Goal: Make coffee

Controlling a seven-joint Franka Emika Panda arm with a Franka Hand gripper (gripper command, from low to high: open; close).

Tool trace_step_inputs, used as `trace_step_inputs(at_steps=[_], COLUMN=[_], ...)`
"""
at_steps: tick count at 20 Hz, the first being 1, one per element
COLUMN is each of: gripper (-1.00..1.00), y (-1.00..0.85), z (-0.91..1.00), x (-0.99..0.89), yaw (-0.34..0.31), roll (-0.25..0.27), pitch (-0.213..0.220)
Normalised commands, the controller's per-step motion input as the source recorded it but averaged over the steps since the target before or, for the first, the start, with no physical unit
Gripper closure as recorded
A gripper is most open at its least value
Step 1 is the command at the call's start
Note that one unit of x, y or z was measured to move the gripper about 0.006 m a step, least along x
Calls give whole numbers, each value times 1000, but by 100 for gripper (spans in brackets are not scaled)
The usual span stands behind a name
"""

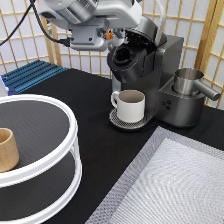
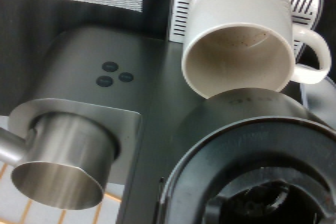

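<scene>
The pod cannot be located: neither view shows it, and the open brew chamber [image 1: 122, 56] [image 2: 255, 195] of the brewer [image 1: 155, 65] shows only a dark interior. Clock directions below refer to the exterior view. The end effector [image 1: 113, 37] hangs at 11 o'clock of the chamber, just beside the raised lid and nearest to it; whether it is wide, narrow or holding anything cannot be told. A white mug [image 1: 131, 105] [image 2: 240, 55] stands upright on the round drip tray [image 1: 115, 121] at 6 o'clock of the chamber, its handle pointing to 9 o'clock. A steel cup [image 1: 187, 80] [image 2: 60, 170] with a handle sits on the brewer's side unit at 3 o'clock of the chamber, above three round buttons [image 2: 112, 74]. The brewer rests on the black desk [image 1: 95, 100]. A grey mesh mat [image 1: 170, 185] lies at 5 o'clock of the mug. A white two-tier turntable [image 1: 74, 135] stands at 8 o'clock, well apart from the brewer, and carries a wooden cup [image 1: 7, 149] upright on its upper tier. A blue rack [image 1: 30, 74] lies at 10 o'clock, at the desk's far edge.
</scene>
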Motion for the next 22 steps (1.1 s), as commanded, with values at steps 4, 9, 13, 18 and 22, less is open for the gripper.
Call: trace_step_inputs(at_steps=[4, 9, 13, 18, 22], gripper=[100, 100, 100, 100, 100], y=[515, 339, 218, 219, 232], z=[0, -49, -209, -286, -77], x=[-74, -1, -80, -349, -602], yaw=[-104, -129, -123, -78, -39], roll=[-146, -89, -96, -100, -103], pitch=[0, 25, 12, 4, 0])
